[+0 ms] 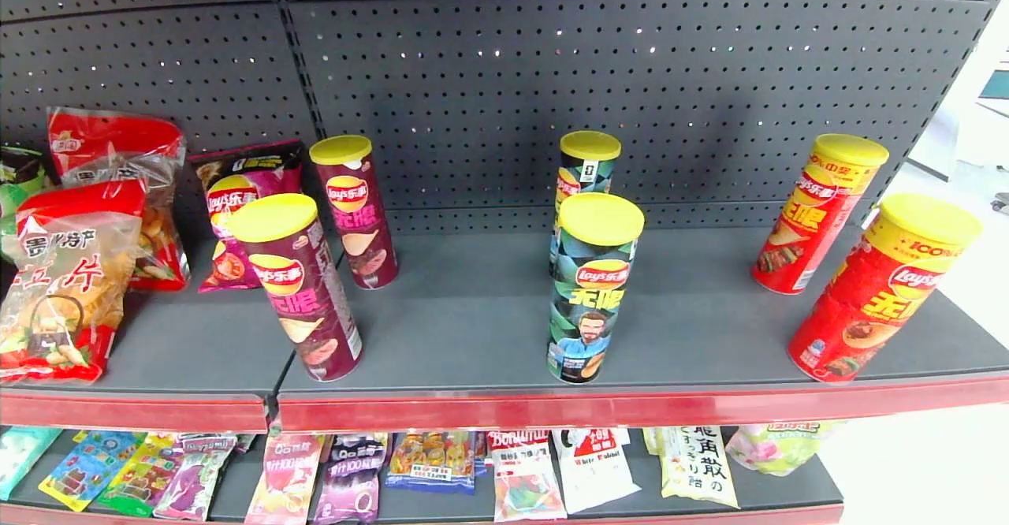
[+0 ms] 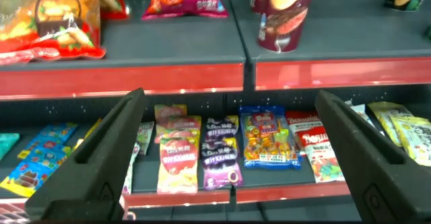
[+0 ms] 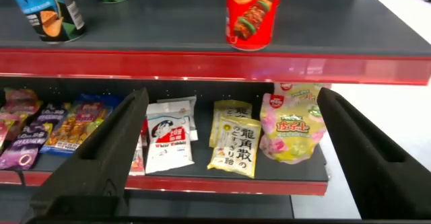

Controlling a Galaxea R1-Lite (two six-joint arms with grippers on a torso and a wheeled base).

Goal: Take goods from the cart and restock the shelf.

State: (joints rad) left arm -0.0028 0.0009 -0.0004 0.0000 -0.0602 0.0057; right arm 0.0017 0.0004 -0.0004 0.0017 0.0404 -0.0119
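Six yellow-lidded chip cans stand on the dark upper shelf (image 1: 473, 304): two purple cans (image 1: 298, 284) at the left, two green-black cans (image 1: 593, 288) in the middle, two red cans (image 1: 883, 288) at the right. My left gripper (image 2: 229, 99) is open and empty in front of the shelf's red edge, below the front purple can (image 2: 283, 15). My right gripper (image 3: 232, 93) is also open and empty, below the front red can (image 3: 252, 12), with a green-black can (image 3: 47, 9) off to one side.
Snack bags (image 1: 71, 288) lean at the shelf's left end. The lower shelf (image 1: 796, 489) holds a row of flat candy and snack packs (image 2: 222, 157), among them a yellow packet (image 3: 236, 143) and a pale green bag (image 3: 293, 126). A perforated back panel (image 1: 631, 76) closes the rear.
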